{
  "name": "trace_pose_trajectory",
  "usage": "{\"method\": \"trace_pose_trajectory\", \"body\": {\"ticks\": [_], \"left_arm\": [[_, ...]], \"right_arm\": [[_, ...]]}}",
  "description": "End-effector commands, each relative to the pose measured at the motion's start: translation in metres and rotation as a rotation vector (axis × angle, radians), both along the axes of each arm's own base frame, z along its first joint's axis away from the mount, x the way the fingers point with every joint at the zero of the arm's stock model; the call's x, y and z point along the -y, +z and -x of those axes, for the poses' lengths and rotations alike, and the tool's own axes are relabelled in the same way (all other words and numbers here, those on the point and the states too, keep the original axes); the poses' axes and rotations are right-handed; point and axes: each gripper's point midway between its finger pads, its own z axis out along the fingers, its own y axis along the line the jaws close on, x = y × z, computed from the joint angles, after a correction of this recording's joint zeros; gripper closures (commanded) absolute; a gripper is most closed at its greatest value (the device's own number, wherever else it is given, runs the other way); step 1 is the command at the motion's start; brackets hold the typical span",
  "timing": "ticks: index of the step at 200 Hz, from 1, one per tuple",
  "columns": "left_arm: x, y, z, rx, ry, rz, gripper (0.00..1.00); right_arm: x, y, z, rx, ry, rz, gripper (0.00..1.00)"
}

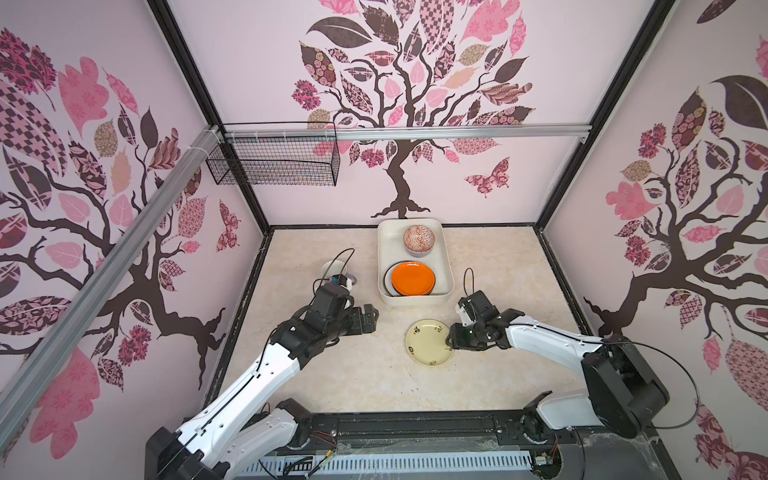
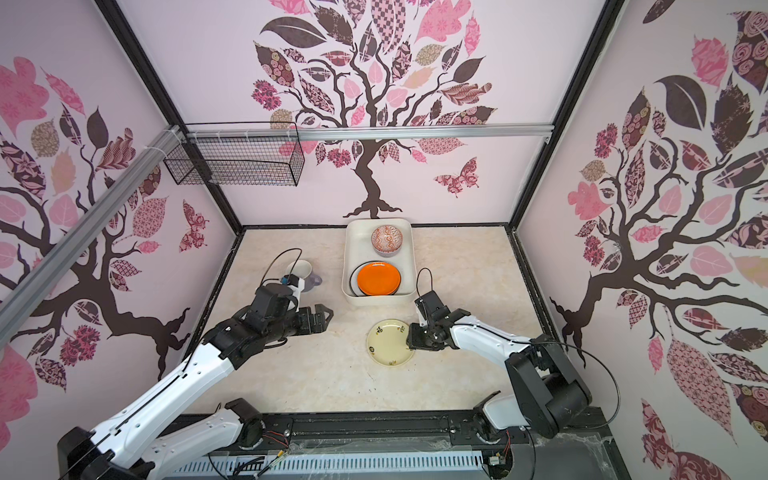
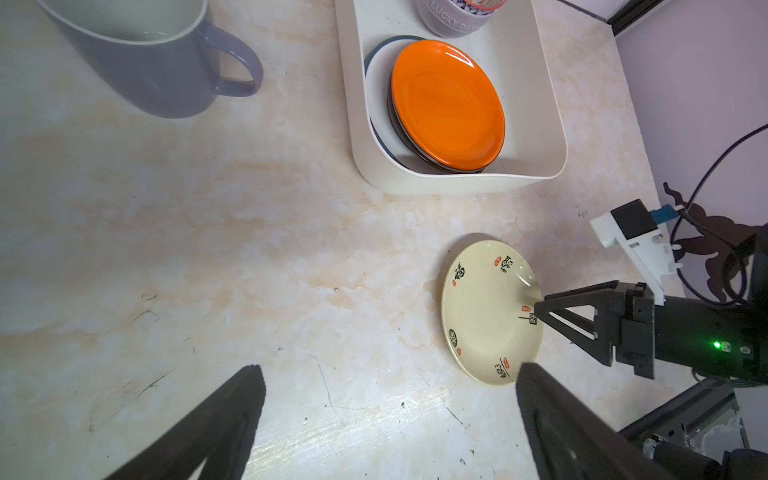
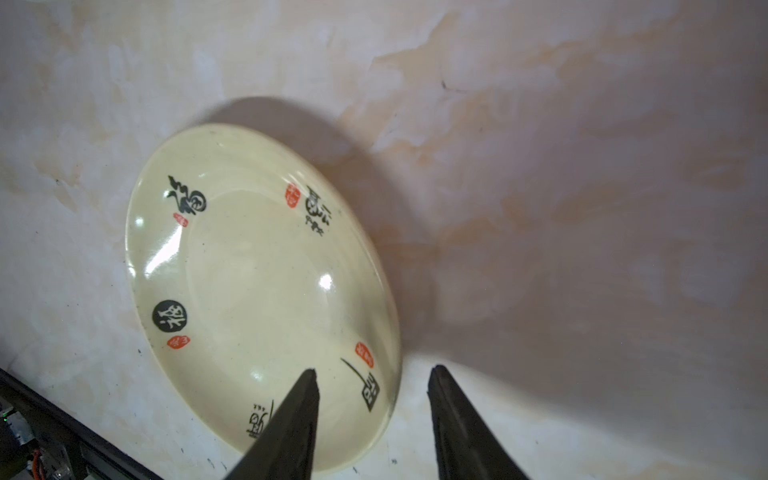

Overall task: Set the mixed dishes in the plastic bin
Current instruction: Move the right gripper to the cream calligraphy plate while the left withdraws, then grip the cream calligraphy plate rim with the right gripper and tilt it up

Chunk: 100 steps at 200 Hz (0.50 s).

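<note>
the round cream ceramic plate with black-and-red characters (image 1: 428, 341) lies at lower centre, just below the cream-white rectangular plastic bin (image 1: 415, 300), with the right gripper (image 1: 450, 338) parted astride its rim and the left gripper (image 1: 369, 319) gaping empty, so a shallow pinch could let it slip.

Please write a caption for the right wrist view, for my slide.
Right gripper straddles the rim of the cream plate on the table, jaws open.

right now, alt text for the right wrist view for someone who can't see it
A cream plate with black characters and red seals lies on a marbled table. The right hand straddles its rim, one black finger over the plate, one beside it, not yet closed.
</note>
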Motion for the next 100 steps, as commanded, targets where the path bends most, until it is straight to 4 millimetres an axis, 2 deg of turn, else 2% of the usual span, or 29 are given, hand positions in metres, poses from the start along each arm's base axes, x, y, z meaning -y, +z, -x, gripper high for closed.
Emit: {"method": "trace_pose_trajectory", "body": {"ticks": [1,40,63,82,100], "left_arm": [[-0.016,-0.019,0.01,-0.034,0.04,-0.053,0.02],[-0.017,-0.021,0.014,-0.034,0.04,-0.044,0.02],[-0.017,-0.019,0.013,-0.027,0.04,-0.045,0.02],[-0.015,-0.019,0.011,-0.026,0.037,-0.047,0.02],[-0.014,-0.018,0.01,-0.025,0.032,-0.05,0.02]], "right_arm": [[-0.004,-0.011,0.001,-0.031,-0.009,-0.005,0.56],[0.001,-0.026,0.004,-0.061,-0.025,0.034,0.68],[0.003,-0.031,0.005,-0.08,-0.026,0.05,0.86],[0.003,-0.03,0.005,-0.084,-0.022,0.056,0.96],[0.002,-0.022,0.003,-0.073,-0.019,0.05,1.0]]}}
